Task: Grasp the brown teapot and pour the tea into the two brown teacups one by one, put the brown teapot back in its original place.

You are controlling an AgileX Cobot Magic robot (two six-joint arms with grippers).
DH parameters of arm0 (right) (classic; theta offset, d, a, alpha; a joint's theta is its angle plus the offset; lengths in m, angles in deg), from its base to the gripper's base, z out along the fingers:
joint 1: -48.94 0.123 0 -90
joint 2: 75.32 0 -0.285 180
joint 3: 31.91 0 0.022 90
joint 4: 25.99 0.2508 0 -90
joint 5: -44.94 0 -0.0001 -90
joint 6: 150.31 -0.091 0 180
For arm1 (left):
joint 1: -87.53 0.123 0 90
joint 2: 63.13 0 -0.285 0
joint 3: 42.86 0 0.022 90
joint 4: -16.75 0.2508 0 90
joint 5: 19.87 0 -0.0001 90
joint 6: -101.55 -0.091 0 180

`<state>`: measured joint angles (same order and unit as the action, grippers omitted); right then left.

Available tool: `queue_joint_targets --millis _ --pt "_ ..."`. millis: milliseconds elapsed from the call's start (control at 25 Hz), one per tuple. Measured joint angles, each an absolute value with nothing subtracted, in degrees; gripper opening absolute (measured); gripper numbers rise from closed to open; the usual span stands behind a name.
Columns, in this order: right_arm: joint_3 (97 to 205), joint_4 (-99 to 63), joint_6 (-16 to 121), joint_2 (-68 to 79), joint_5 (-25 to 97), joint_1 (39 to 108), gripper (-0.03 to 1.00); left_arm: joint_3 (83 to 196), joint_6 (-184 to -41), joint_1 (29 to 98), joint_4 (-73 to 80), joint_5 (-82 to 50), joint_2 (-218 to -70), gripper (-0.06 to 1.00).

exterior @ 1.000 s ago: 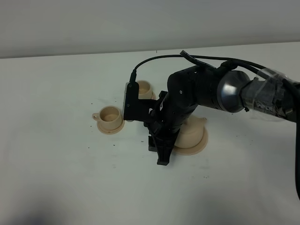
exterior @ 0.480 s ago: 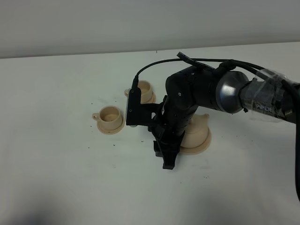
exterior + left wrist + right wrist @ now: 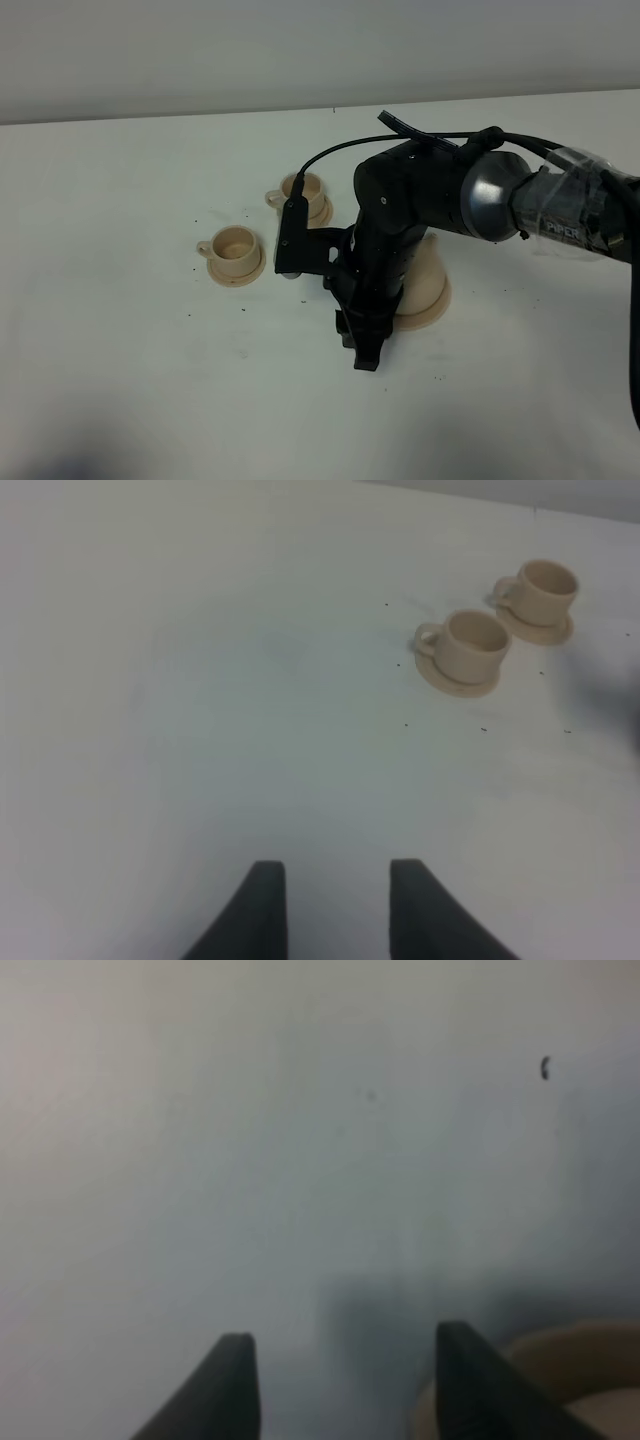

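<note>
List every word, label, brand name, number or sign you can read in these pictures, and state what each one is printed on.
"PIPER": on the grey forearm of the right arm, small and only just legible.
No other text: the nearer teacup, the farther teacup, the teapot and the table bear no writing, and neither wrist view shows any.

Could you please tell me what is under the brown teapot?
A wide tan saucer, its rim showing below the brown teapot. The right arm covers most of both, so the rest is hidden.
</note>
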<state>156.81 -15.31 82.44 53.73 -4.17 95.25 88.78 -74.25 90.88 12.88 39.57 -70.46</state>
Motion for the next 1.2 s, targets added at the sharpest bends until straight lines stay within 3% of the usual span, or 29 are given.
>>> queue_joint_targets --millis 1200 --pt "156.8 -23.9 77.2 53.7 -13.7 95.2 0.39 88.8 -74.2 90.9 12.9 39.6 -70.5 0.28"
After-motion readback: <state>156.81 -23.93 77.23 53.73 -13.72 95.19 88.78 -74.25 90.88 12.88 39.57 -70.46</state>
